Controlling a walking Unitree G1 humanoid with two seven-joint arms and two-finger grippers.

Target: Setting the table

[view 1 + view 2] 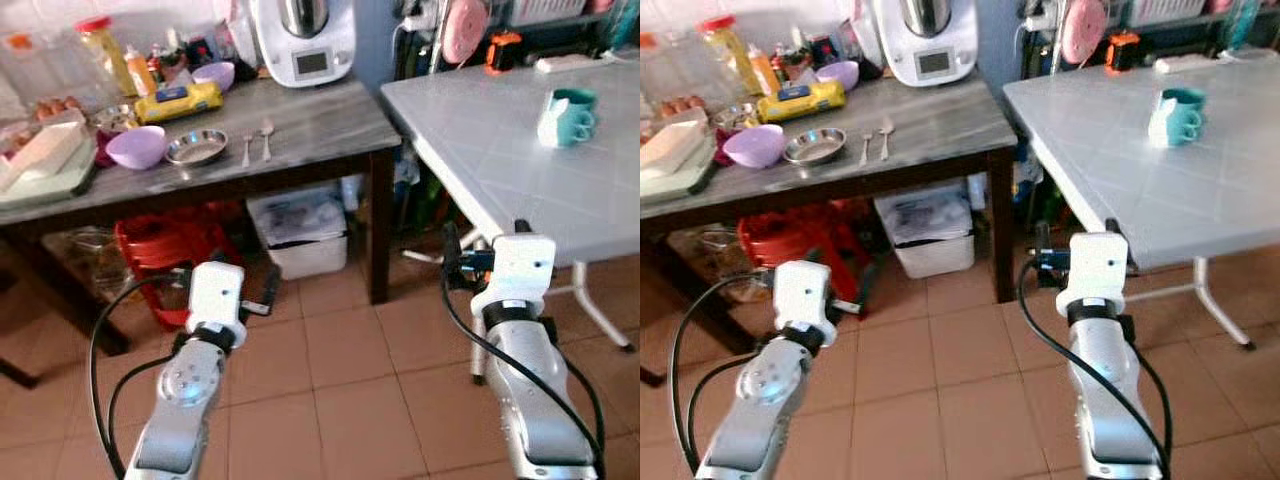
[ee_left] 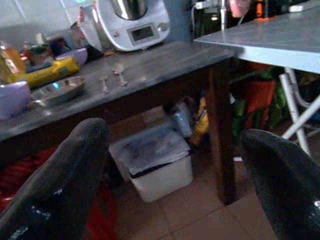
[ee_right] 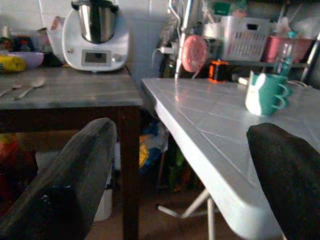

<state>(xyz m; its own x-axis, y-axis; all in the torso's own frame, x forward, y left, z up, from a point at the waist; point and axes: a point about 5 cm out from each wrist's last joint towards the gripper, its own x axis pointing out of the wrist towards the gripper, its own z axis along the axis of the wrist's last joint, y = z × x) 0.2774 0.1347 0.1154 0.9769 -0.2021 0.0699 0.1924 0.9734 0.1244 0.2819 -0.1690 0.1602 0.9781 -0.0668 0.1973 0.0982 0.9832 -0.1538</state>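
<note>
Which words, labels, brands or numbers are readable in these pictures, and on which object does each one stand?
None can be read.
Kitchen machine: its front display is lit, but the characters are too blurred.
Yellow packet: it bears a dark label, too small to read.
Bottles and jars at the back of the wooden table: their labels are blurred.
Teal mugs: no writing is visible.

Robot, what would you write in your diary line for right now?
phase: approach | left gripper: open, held low | right gripper: open, held low | fork, spoon: on wooden table | mugs: on white table
</note>
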